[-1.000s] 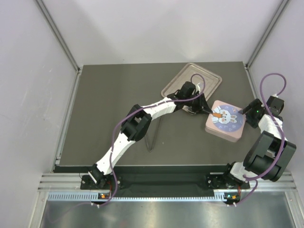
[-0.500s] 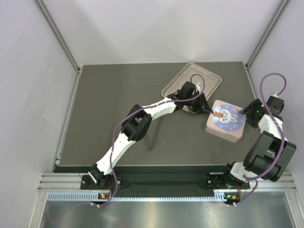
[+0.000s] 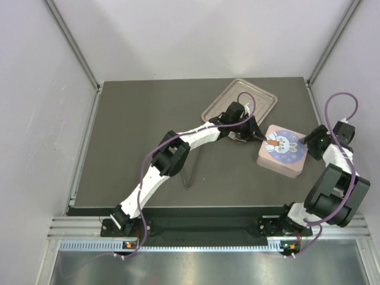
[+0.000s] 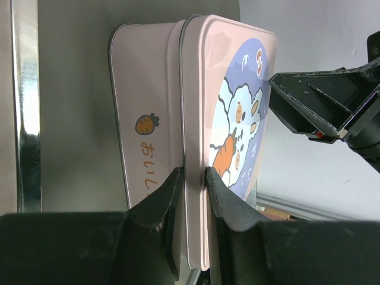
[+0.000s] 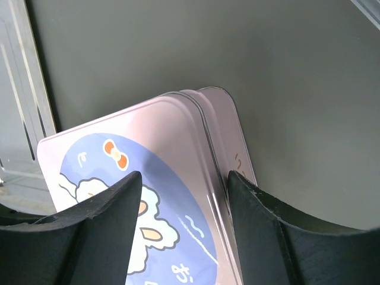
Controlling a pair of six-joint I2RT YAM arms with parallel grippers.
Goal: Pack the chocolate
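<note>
Chocolate is not showing in any view; whether any is lying inside the pink box [image 4: 145,89] cannot be told. The left gripper [image 4: 193,178] is clamping the lid [image 4: 237,101] by its rim near the middle of one side, one finger below the seam and one on top. The right gripper [image 5: 181,184] is straddling a corner on the opposite side with jaws spread, contact unclear. If the lid is coming off, lifting it gently while the right gripper is bracing the base should be keeping the box from rising.

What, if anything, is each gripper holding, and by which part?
The left gripper pinches the pink square bunny-lidded tin by its lid's rim. The right gripper stands open over its corner, apparently gripping nothing.
</note>
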